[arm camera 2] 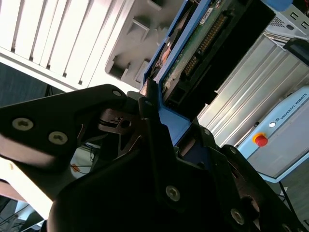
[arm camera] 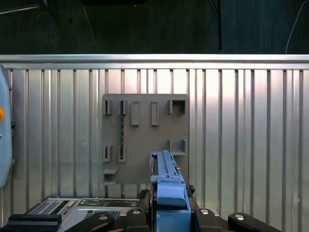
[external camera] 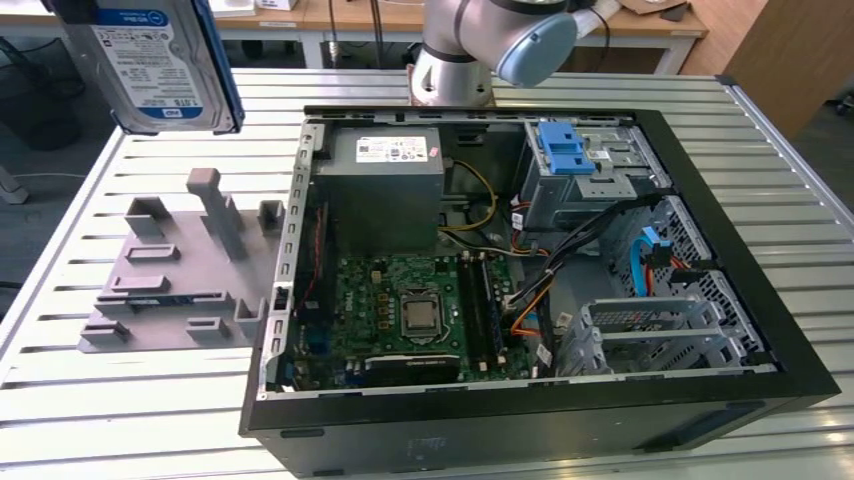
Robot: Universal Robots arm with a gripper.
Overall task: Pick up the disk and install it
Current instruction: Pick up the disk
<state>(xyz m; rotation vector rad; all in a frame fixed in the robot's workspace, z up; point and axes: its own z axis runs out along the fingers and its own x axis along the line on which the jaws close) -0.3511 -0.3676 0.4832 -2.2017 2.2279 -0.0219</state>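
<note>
The disk, a silver drive with a white-and-blue label in a blue bracket, hangs high above the slatted table at the exterior view's left, over the grey holder block. In both wrist views my gripper is shut on the disk's blue bracket. The disk's green circuit board faces the second wrist view. The holder block lies below the disk with a memory stick in one pair of its slots. The grey drive cage with a blue latch sits at the far right corner inside the open computer case.
The open black computer case lies on its side on the slatted metal table, with motherboard, power supply and loose cables inside. The arm's base stands behind the case. A pendant with a red button sits off the table's edge.
</note>
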